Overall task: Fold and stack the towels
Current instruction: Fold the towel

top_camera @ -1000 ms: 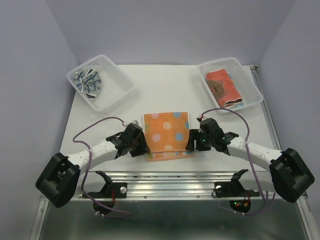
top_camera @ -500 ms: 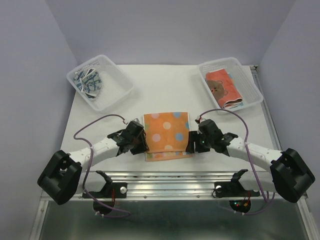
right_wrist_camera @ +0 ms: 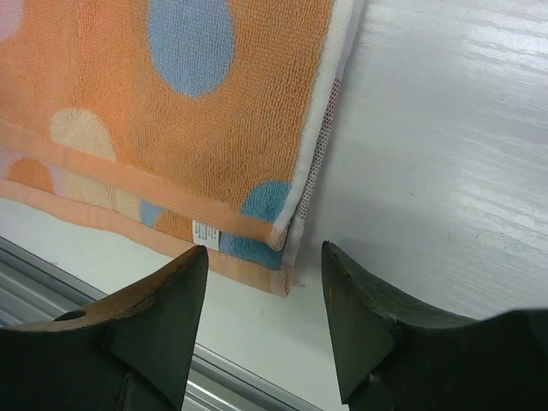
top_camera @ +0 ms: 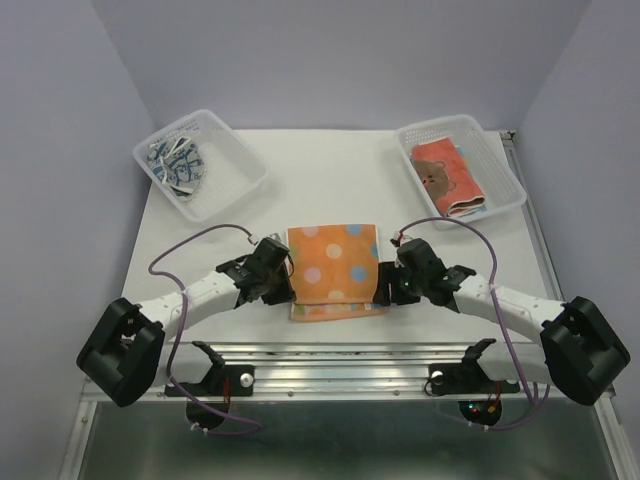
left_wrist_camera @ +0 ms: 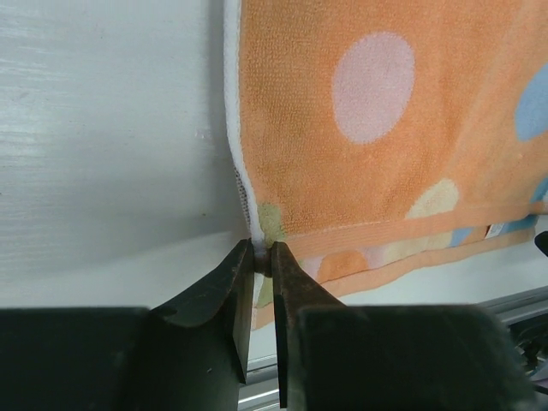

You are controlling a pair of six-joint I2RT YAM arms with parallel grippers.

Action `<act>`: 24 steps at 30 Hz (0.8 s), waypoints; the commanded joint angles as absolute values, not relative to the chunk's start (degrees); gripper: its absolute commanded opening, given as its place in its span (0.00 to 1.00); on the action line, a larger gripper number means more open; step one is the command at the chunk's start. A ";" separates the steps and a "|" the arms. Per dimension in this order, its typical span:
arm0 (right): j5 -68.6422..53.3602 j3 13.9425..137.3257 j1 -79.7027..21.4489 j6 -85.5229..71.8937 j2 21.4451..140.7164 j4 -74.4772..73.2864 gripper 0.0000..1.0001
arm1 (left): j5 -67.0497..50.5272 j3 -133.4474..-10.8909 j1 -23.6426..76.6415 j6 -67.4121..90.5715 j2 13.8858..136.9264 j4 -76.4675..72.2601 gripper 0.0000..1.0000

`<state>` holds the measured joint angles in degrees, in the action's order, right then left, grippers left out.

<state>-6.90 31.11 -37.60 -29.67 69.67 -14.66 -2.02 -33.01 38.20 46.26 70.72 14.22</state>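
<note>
Orange terry with pale and blue dots, the folded towel [top_camera: 333, 268] lies flat on the white desk [top_camera: 330, 180] near its front edge, between the two arms. The left tool [left_wrist_camera: 261, 257] is clenched on the white border at the towel's near left corner. The right tool [right_wrist_camera: 265, 250] stands released, its fingers spread wide at the near right corner. At the back, a left basket [top_camera: 228, 172] holds a blue-and-white towel [top_camera: 175, 163], and a right basket [top_camera: 500, 165] holds a red-orange towel [top_camera: 445, 175].
</note>
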 commanded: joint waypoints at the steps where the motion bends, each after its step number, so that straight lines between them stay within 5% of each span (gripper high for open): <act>1: -5.63 34.63 -38.32 -28.22 69.26 -15.38 0.60 | -1.14 -36.65 38.50 43.68 71.10 17.13 0.22; 13: -5.45 35.16 -38.50 -26.98 70.05 -16.08 0.54 | -1.41 -40.69 38.50 39.46 74.09 23.55 0.22; 16: -5.71 35.51 -38.58 -26.81 69.79 -16.00 0.51 | -1.58 -41.04 38.50 39.46 74.09 23.47 0.00; 24: -7.91 36.56 -39.11 -26.81 70.57 -15.73 0.47 | -4.22 -39.46 38.58 40.78 73.48 20.83 0.00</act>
